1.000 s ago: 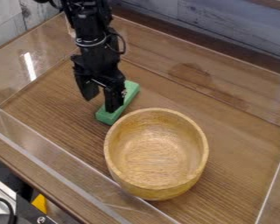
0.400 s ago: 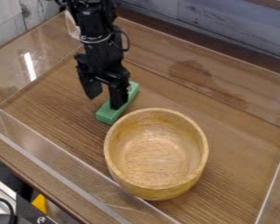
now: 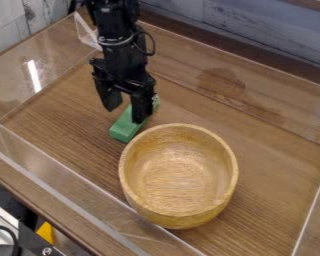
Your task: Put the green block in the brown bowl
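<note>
The green block [image 3: 124,129] lies flat on the wooden table, just beyond the far-left rim of the brown bowl [image 3: 179,173]. The bowl is round, light tan wood with a thick rim, and it holds nothing. My black gripper [image 3: 128,103] hangs from the arm directly over the block's far end, fingers pointing down and spread open. Its fingertips [image 3: 143,108] hide the block's upper part. I cannot tell whether the fingertips touch the block. Nothing is gripped.
Clear plastic walls [image 3: 69,190] fence the table on the left and front. A grey wooden wall [image 3: 256,30] runs along the back. Bare wood table [image 3: 243,100] lies to the right of the arm.
The gripper has shifted slightly right and toward the back along the block, staying open. The block and bowl have not moved.
</note>
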Robot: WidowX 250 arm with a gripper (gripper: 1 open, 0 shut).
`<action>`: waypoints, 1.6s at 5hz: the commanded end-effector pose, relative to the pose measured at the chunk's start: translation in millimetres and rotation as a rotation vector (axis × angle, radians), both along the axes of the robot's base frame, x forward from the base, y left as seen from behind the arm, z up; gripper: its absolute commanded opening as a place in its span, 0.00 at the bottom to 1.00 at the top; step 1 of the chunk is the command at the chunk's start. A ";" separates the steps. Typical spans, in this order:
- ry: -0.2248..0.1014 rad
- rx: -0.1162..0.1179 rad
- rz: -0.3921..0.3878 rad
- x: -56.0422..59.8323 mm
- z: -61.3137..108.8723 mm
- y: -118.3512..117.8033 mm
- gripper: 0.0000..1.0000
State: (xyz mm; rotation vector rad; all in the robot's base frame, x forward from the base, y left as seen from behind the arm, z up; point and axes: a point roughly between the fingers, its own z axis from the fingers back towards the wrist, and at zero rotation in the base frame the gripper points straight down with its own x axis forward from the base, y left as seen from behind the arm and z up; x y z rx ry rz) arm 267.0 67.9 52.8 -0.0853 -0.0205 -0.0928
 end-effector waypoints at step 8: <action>-0.012 -0.037 0.096 -10.9 38.9 -5.1 0.00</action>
